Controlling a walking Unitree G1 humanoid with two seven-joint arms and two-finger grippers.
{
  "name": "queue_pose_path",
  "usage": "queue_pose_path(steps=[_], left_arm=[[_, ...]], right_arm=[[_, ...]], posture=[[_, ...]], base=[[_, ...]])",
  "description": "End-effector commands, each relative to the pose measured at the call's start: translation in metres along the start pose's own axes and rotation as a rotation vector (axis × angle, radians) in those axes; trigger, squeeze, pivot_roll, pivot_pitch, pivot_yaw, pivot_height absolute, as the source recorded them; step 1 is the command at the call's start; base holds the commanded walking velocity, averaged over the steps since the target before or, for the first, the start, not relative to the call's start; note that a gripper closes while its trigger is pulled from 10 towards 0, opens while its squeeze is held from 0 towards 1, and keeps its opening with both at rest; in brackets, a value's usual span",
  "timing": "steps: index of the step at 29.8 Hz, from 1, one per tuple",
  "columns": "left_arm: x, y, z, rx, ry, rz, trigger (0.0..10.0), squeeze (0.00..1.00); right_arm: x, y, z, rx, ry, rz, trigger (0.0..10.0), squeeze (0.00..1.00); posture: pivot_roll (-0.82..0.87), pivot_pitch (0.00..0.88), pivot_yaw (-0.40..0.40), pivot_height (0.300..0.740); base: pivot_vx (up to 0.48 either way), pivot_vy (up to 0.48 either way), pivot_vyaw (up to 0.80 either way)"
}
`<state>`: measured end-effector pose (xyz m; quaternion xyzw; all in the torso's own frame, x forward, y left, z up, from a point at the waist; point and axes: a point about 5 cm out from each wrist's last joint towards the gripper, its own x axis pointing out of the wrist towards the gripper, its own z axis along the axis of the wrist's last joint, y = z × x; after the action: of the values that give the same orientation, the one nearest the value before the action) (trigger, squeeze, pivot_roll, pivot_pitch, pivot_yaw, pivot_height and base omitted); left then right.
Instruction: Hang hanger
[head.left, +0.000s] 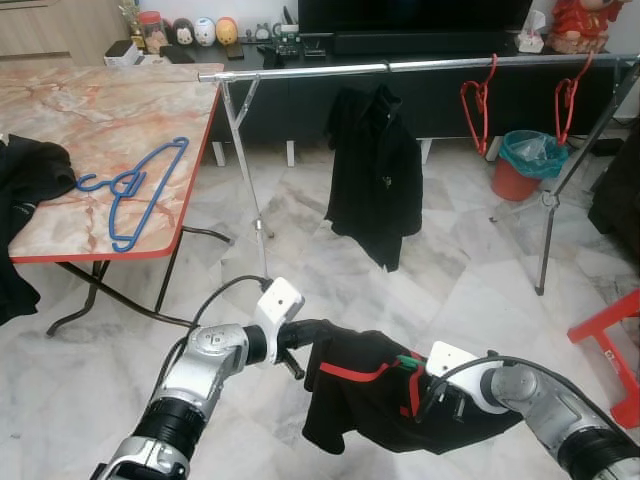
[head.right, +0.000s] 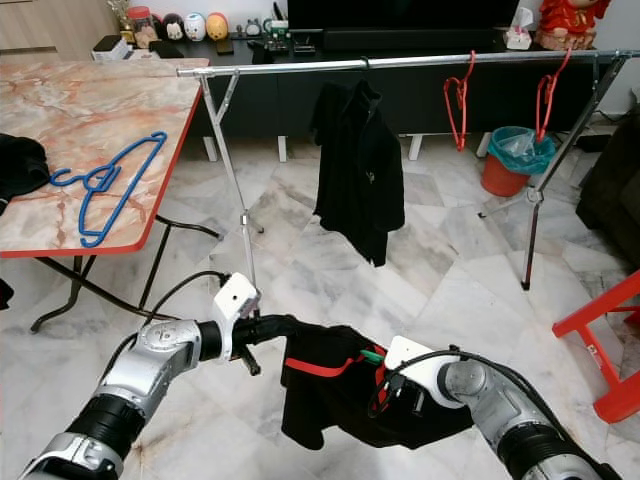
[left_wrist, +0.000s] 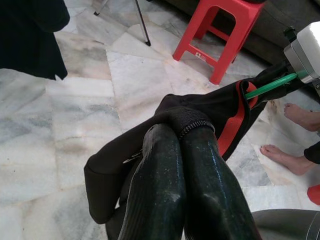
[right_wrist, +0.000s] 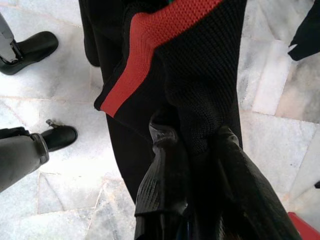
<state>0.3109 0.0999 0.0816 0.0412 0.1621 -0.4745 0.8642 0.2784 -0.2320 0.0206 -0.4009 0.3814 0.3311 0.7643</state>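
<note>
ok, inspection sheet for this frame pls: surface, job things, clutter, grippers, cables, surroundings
Surface: marble floor; marble table on the left.
Job things: black garment with red trim, on a green hanger, held low between both grippers; rail ahead.
Clutter: blue hanger on table; two red hangers and a black coat on rail.
Grippers: left gripper and right gripper shut on garment.
Cables: black ones at both wrists.
Surroundings: red stool, bin, bare feet.

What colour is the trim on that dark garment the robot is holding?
Red, running along the edge of the black garment. The right wrist view shows it best.
</note>
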Motion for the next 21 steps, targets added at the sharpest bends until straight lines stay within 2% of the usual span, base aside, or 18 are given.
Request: queue_pose_path(steps=[1,8,9,10,11,12,21], left_arm=[[-0.001,0.0,0.003,0.017,-0.002,-0.006,10.0,0.0],[-0.001,0.0,0.003,0.017,-0.002,-0.006,10.0,0.0],[-0.012,-0.008,0.011,0.045,-0.005,-0.07,10.0,0.0],[-0.018,-0.014,0.016,0.061,-0.014,-0.121,10.0,0.0],[-0.021,-0.018,0.018,0.069,-0.021,-0.155,10.0,0.0],[-0.022,-0.019,0.02,0.073,-0.026,-0.171,10.0,0.0],[-0.022,-0.021,0.023,0.066,-0.032,-0.158,10.0,0.0]], right_arm=[[0.0,-0.002,-0.001,0.011,0.007,-0.008,10.0,0.0],[0.0,-0.002,-0.001,0.011,0.007,-0.008,10.0,0.0],[-0.002,-0.021,0.043,0.196,-0.258,-0.137,10.0,0.0],[-0.009,-0.033,0.072,0.329,-0.451,-0.21,10.0,0.0],[-0.015,-0.041,0.089,0.417,-0.579,-0.252,10.0,0.0],[-0.019,-0.045,0.097,0.462,-0.642,-0.272,10.0,0.0],[-0.019,-0.042,0.103,0.469,-0.674,-0.239,10.0,0.0]], posture=[[0.03,0.036,0.006,0.74],[0.03,0.036,0.006,0.74],[0.04,0.033,0.006,0.74],[0.04,0.034,0.006,0.74],[0.04,0.033,0.006,0.74],[0.04,0.033,0.006,0.74],[0.04,0.033,0.005,0.74]], base=[[0.0,0.0,0.0],[0.0,0.0,0.0],[0.0,0.0,0.0],[0.0,0.0,0.0],[0.0,0.0,0.0],[0.0,0.0,0.0],[0.0,0.0,0.0]])
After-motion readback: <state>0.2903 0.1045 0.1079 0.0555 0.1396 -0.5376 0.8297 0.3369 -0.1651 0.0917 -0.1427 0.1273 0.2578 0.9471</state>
